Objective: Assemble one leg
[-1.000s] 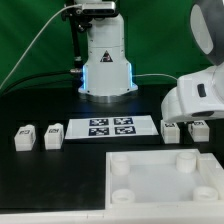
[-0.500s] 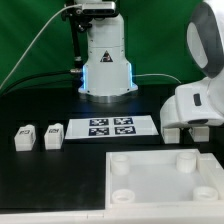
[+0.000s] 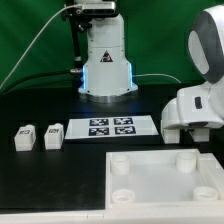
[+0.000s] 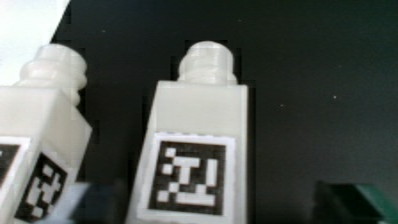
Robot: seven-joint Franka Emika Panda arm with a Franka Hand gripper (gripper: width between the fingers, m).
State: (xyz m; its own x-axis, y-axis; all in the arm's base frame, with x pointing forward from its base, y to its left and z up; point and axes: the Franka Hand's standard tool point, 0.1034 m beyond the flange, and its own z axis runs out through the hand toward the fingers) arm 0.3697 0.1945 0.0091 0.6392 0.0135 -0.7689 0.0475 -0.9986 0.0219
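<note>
Jaws: look open; both dark fingertips show, far apart. Arm point(image 3: 198, 105) has dropped lower at the exterior view's right. Leg point(image 4: 199, 130) lies on worktop point(image 4: 302, 60), centred beneath; grasp approach likely.

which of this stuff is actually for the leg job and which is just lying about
For the job, probably:
- centre leg, straight under the wrist camera
- white panel with round corner sockets

Lying about for now:
- neighbour leg beside the centre one
- far-left leg and second leg, at the exterior view's left
- marker board
</note>
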